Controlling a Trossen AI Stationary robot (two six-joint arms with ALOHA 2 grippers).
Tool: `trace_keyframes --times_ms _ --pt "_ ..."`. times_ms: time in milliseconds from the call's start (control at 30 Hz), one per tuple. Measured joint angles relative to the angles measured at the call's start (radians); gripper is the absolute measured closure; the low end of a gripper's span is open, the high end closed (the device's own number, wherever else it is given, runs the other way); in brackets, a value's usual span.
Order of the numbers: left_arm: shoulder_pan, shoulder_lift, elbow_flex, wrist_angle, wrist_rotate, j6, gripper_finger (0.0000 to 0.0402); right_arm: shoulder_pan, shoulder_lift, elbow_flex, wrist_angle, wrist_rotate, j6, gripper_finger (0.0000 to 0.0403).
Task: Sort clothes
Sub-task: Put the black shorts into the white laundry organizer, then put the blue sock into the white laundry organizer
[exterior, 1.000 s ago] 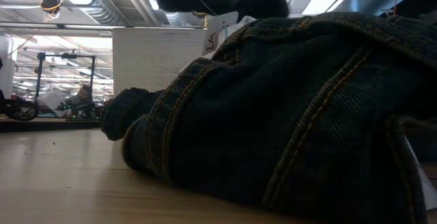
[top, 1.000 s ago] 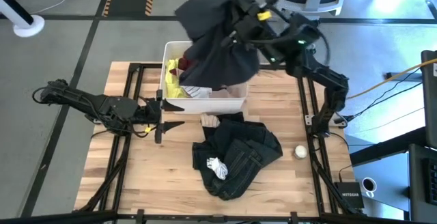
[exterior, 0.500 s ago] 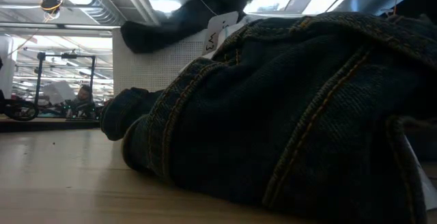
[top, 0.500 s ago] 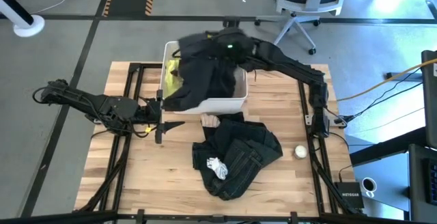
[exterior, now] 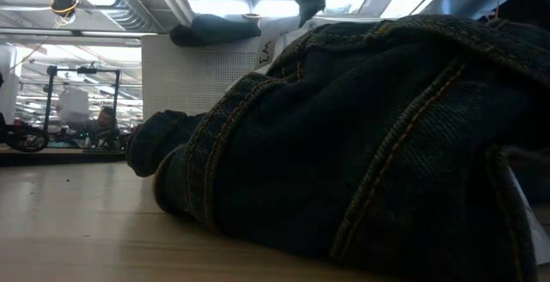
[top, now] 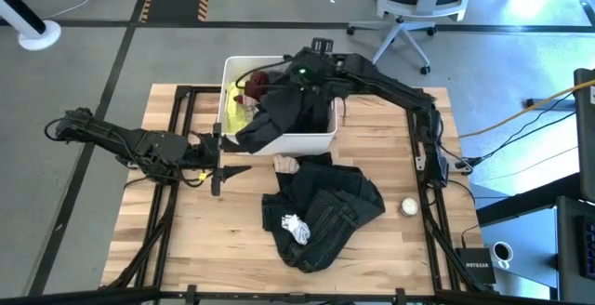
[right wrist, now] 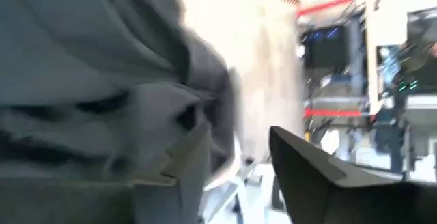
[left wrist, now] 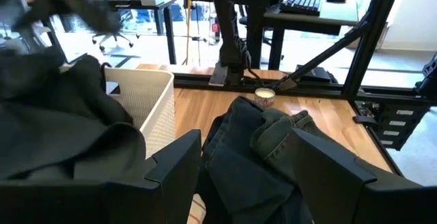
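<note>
Fingers of the right gripper point(top: 296, 71) stand apart above the white basket point(top: 316, 141); a second ago they pinched the black garment point(top: 284, 117) high over it. That garment now lies slumped in the basket, one fold draped over the front rim. The left gripper point(top: 226, 156), fingers spread, has not moved beside the basket. Dark jeans point(top: 325, 207), the striped sock point(top: 296, 228) and the white-topped cup point(top: 408, 206) lie unchanged on the table point(top: 204, 231).
</note>
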Motion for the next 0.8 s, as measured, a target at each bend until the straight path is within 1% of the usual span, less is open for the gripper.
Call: trace_keyframes --times_ms 67,133,167,200,267,333,367,500,567,633,800 --pt "0.000 0.000 0.000 -0.013 0.000 0.000 0.0188 0.024 -0.053 -0.002 0.014 0.001 -0.039 0.0210" --pt "0.000 0.000 0.000 -0.017 0.000 -0.001 0.0188 0.057 -0.101 0.003 0.012 -0.002 -0.045 0.0191" --pt "0.000 0.000 0.000 -0.015 0.000 -0.003 0.0188 0.078 -0.123 0.004 0.009 -0.024 -0.039 0.0184" --pt "0.000 0.000 0.000 -0.017 0.000 -0.003 0.0188 0.102 -0.140 0.004 0.000 -0.069 -0.029 0.0178" --pt "0.000 0.000 0.000 -0.017 0.000 -0.004 0.0188 0.156 -0.163 0.003 -0.023 -0.196 -0.022 0.0171" --pt "0.000 0.000 0.000 -0.018 0.000 -0.017 0.0188 0.224 -0.170 0.002 -0.044 -0.319 -0.019 0.0170" --pt "0.000 0.000 0.000 -0.019 0.000 -0.020 0.0188 0.264 -0.170 0.002 -0.054 -0.363 -0.020 0.0170" --pt "0.000 0.000 0.000 -0.015 0.000 -0.014 0.0188 0.423 -0.149 -0.035 -0.066 -0.445 -0.021 0.0173" --pt "0.000 0.000 0.000 0.009 -0.022 0.020 0.0188 0.497 -0.141 -0.079 -0.062 -0.462 -0.034 0.0174" --pt "0.000 0.000 0.000 0.041 -0.042 0.044 0.0188 0.560 -0.141 -0.141 -0.047 -0.457 -0.043 0.0175" --pt "0.000 0.000 0.000 0.072 -0.047 0.057 0.0188 0.680 -0.141 -0.314 -0.024 -0.364 0.025 0.0175"
